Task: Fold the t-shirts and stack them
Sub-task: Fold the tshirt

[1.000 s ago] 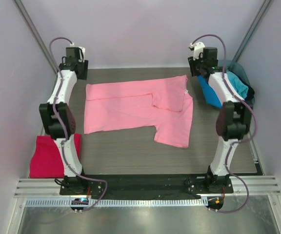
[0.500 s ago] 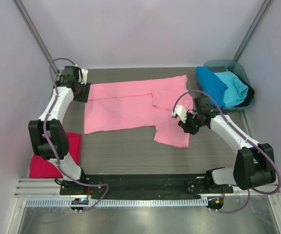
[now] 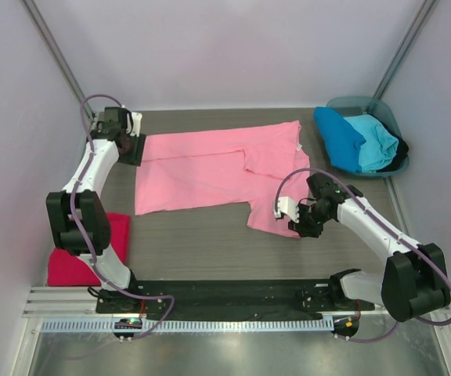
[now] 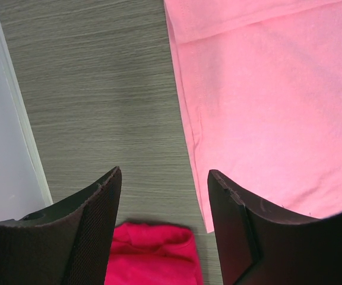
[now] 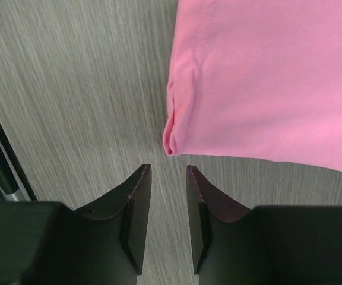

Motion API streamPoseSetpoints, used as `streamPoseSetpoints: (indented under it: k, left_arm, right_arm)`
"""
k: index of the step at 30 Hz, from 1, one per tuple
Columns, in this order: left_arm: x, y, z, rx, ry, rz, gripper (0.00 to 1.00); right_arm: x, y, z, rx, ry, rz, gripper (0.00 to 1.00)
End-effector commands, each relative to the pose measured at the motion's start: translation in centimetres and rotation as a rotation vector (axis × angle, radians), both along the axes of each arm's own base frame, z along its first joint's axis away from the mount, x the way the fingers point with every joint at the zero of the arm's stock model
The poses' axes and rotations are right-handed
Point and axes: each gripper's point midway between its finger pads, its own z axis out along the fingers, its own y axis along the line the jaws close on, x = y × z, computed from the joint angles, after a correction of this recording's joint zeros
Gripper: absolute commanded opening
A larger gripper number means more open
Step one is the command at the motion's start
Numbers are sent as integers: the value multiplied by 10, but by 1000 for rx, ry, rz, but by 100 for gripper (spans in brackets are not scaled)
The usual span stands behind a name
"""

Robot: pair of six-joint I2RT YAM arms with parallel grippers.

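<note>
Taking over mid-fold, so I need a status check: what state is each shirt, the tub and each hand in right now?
Light pink cloth t-shirt: spread flat, partly folded, ungripped.
Crimson-magenta cloth shirt: folded, lying flat.
Blue cloth shirt: bunched in tub.
Turquoise cloth shirt: bunched in tub.
Grey-teal round tub: upright, holding shirts.
Left hand: open, empty.
Right hand: slightly open, empty, at pink shirt's corner.

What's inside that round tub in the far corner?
Inside the tub lie a blue shirt and a turquoise shirt, bunched side by side, with something dark at one edge. They fill it, so whatever is underneath them is hidden.
</note>
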Motion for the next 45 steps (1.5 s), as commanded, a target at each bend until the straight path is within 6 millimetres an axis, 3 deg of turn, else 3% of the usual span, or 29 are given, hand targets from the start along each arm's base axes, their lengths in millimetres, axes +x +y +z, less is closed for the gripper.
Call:
streamPoseSetpoints:
  k: [1,17,23,24,27,33,37,41,45]
  left_arm:
    - [2,-2,-4,1,5,-9,61]
    - [1,2,-14,20,31,1,61]
    - [-3,4,-22,28,53,8,61]
    - [-9,4,-27,26,74,10,61]
    - [-30,1,-32,-8,146,29,61]
    - [-79,-2,-47,-112,322,62,60]
    - [-90,-4,-57,-117,372,56,57]
    - [-95,-11,-68,-151,426,30,47]
    - [-99,-17,-79,-191,492,19,44]
  right_arm:
    - [-9,-1,-2,-17,16,45,36]
    - [-7,-1,-29,-42,38,61,35]
    - [2,2,-33,-41,23,33,21]
    - [3,3,-33,-41,21,28,12]
    - [9,3,-25,-42,-2,4,1]
    - [19,6,10,-5,-97,-32,1]
    - [29,9,30,21,-153,-63,1]
    - [34,8,31,12,-158,-70,1]
    - [41,9,30,4,-150,-81,1]
